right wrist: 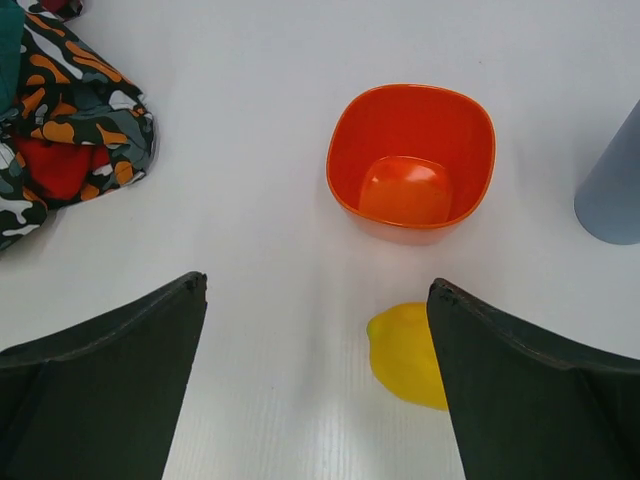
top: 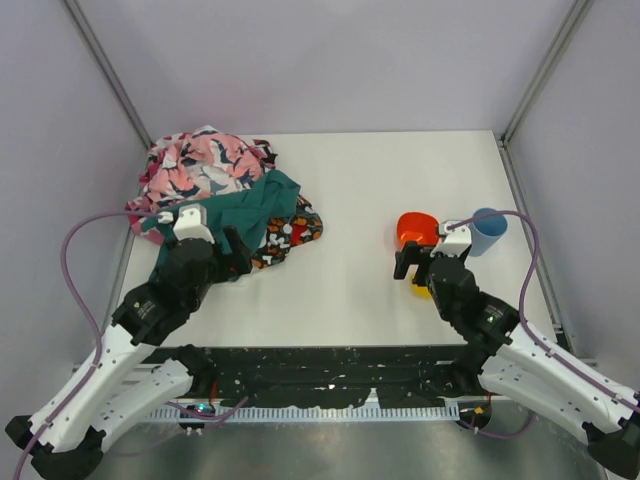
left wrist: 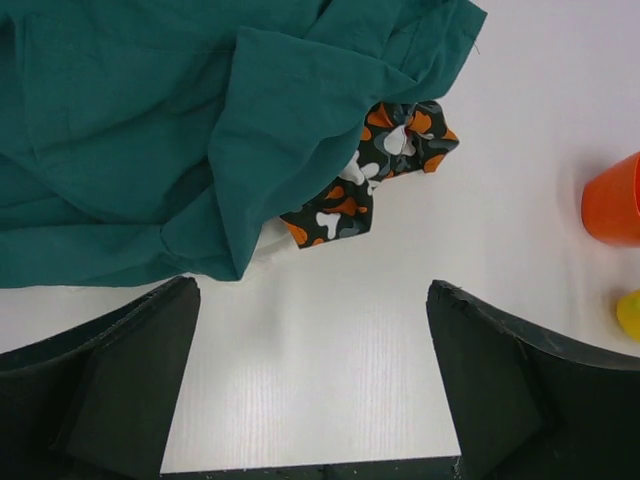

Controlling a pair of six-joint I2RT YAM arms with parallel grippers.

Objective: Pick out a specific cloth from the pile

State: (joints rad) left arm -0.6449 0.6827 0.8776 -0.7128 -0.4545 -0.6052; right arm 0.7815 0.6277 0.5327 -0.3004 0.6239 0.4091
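Note:
The pile [top: 215,185] lies at the table's back left: pink bird-print cloth on top, a teal cloth [left wrist: 150,130] over the front, and a black-orange-white patterned cloth [left wrist: 375,170] at its right edge. A patch of the plain red cloth [right wrist: 55,165] peeks out from folds of the patterned cloth [right wrist: 85,95] in the right wrist view; the remainder is hidden. My left gripper [top: 243,258] is open and empty just in front of the teal cloth's edge; its jaws [left wrist: 312,290] stand wide over bare table. My right gripper [top: 412,268] is open and empty in front of the bowl, far from the pile.
A red-orange bowl [right wrist: 412,160] stands ahead of my right gripper [right wrist: 318,283]. A yellow lemon-like object [right wrist: 405,355] lies by its right finger. A light blue cup [top: 488,230] stands right of the bowl. Grey walls close in the table.

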